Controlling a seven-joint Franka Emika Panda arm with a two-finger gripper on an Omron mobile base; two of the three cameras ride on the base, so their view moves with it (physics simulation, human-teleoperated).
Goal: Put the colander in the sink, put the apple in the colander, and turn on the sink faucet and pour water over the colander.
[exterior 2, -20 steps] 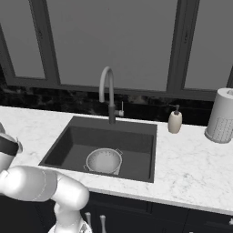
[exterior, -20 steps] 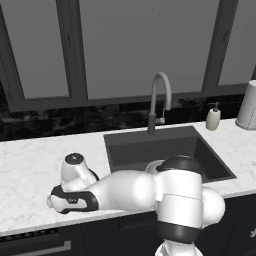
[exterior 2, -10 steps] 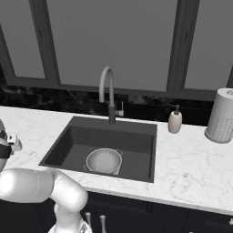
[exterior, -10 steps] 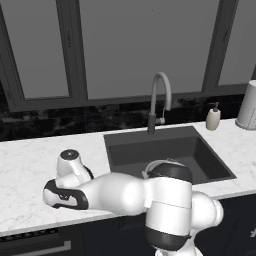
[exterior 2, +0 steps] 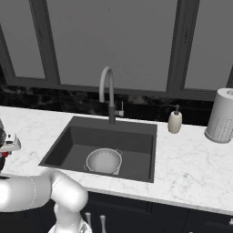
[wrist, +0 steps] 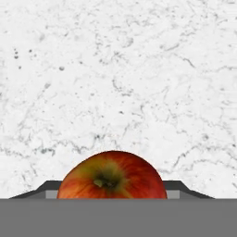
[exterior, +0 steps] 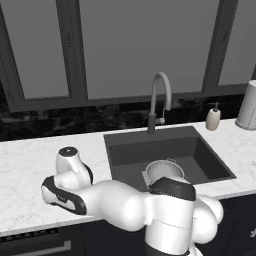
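The red-orange apple (wrist: pixel 112 176) is held stem up above the white marble counter, at the bottom of the hand view. My gripper (wrist: pixel 113 187) is closed on it and points down, one dark fingertip (wrist: pixel 46 186) close on each side. In the left base view my hand (exterior: pixel 67 159) hangs over the counter left of the sink (exterior: pixel 202 156); its fingers are hidden behind it. The silver colander (exterior: pixel 164 171) (exterior 2: pixel 103 160) stands upright on the sink (exterior 2: pixel 136 145) bottom. Behind the basin rises the gooseneck faucet (exterior: pixel 160 95) (exterior 2: pixel 107 91); no water runs.
A cream soap pump bottle (exterior: pixel 213 118) (exterior 2: pixel 174 121) stands right of the faucet. A paper towel roll (exterior: pixel 247 107) (exterior 2: pixel 220 116) is at the far right of the counter. Dark windows and a black backsplash close off the back.
My arm has swung further left along the counter, away from the sink, carrying the hand with it. The colander has stayed in the sink.
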